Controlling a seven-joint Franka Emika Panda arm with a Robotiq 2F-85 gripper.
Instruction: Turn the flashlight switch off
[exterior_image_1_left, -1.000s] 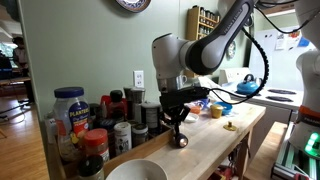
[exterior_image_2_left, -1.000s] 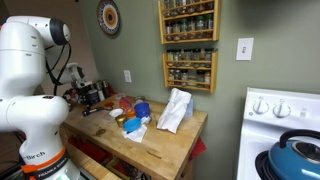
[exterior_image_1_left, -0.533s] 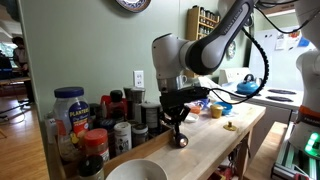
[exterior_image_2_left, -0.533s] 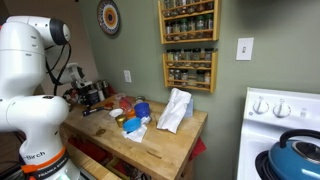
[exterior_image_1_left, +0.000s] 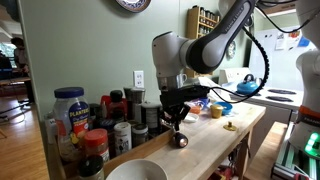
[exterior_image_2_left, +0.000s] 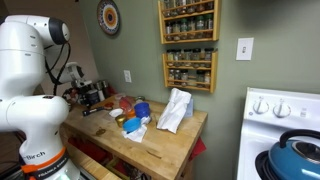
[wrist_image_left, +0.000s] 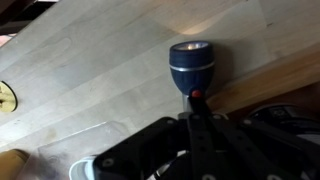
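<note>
The flashlight (wrist_image_left: 192, 63) lies on the wooden counter (wrist_image_left: 90, 70) with its round head and glowing lens pointing away from me. A pale patch of light falls on the wood ahead of it. A small red switch (wrist_image_left: 197, 95) sits on its body just behind the head. My gripper (wrist_image_left: 198, 108) is shut, its fingers together as one black bar, with the tips right at the red switch. In an exterior view the gripper (exterior_image_1_left: 177, 124) points down just above the flashlight (exterior_image_1_left: 181, 140). My gripper also shows in an exterior view (exterior_image_2_left: 90, 100), where the flashlight is visible.
Several spice jars and bottles (exterior_image_1_left: 95, 125) crowd the counter by the wall. A white bowl (exterior_image_1_left: 136, 172) sits at the near end. A blue bowl (exterior_image_1_left: 220, 108), a white cloth (exterior_image_2_left: 174, 110) and small items lie further along. A stove with a blue kettle (exterior_image_2_left: 298, 155) stands beyond the counter.
</note>
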